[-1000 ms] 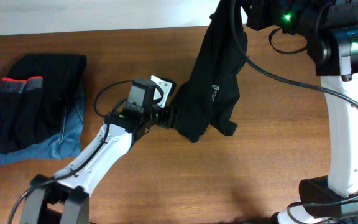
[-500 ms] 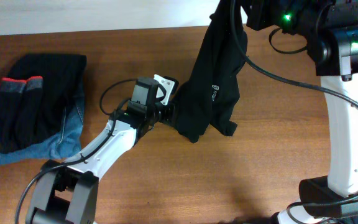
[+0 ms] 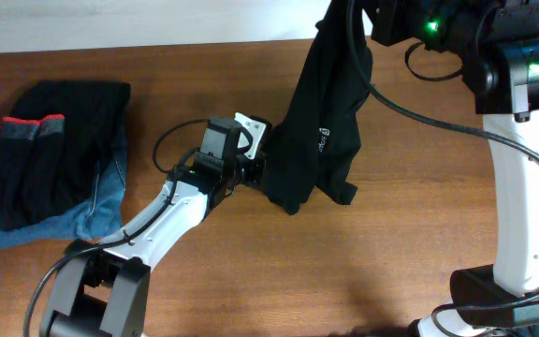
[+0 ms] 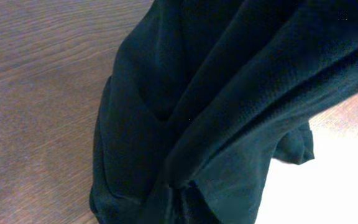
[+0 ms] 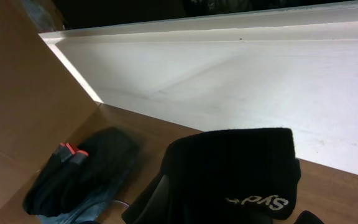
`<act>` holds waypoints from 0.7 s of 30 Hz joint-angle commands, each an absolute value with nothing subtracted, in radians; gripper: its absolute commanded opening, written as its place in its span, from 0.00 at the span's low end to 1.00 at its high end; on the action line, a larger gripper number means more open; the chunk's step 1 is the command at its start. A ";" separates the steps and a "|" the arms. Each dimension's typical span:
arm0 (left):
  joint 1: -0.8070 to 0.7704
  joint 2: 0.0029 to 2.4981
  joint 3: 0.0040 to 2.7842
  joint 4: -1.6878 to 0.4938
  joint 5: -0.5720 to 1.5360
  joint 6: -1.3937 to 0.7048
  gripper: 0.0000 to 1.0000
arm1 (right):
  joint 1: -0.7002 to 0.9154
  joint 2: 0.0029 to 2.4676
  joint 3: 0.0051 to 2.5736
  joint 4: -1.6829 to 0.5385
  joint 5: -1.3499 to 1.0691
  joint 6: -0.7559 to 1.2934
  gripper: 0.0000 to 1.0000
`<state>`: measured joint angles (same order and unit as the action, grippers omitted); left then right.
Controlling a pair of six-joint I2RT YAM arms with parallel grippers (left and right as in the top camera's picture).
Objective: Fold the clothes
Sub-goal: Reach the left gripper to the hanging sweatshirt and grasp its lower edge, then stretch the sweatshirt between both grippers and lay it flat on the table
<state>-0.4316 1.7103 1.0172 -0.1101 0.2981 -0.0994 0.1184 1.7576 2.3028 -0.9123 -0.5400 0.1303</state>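
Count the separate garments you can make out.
3 at least: the long black garment hanging at centre right; a black piece lying at far left; blue denim under it. More may be hidden in that heap.

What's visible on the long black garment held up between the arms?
The black garment is soft, matte fabric, hanging long and creased from the shut right gripper at its top. A small white logo shows mid-length, white lettering near the held end. The shut left gripper pinches its lower edge.
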 commanded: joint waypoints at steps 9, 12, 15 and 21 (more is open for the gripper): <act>-0.393 1.631 1.047 -0.114 0.310 -0.097 0.00 | 0.117 1.745 2.309 -0.926 -0.457 0.129 0.04; -0.326 1.534 1.083 -0.132 0.306 -0.097 0.00 | 0.117 1.743 2.309 -0.966 -0.345 0.124 0.04; -0.234 1.442 1.125 -0.152 0.307 -0.097 0.00 | 0.117 1.737 2.309 -1.008 -0.273 0.083 0.04; -0.063 1.314 1.211 -0.199 0.307 -0.077 0.00 | 0.117 1.704 2.309 -1.045 -0.080 0.083 0.04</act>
<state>-0.1249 1.3788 1.1645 -0.1856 0.3004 -0.0982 0.1184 1.7573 2.3028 -1.0462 -0.2314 0.0994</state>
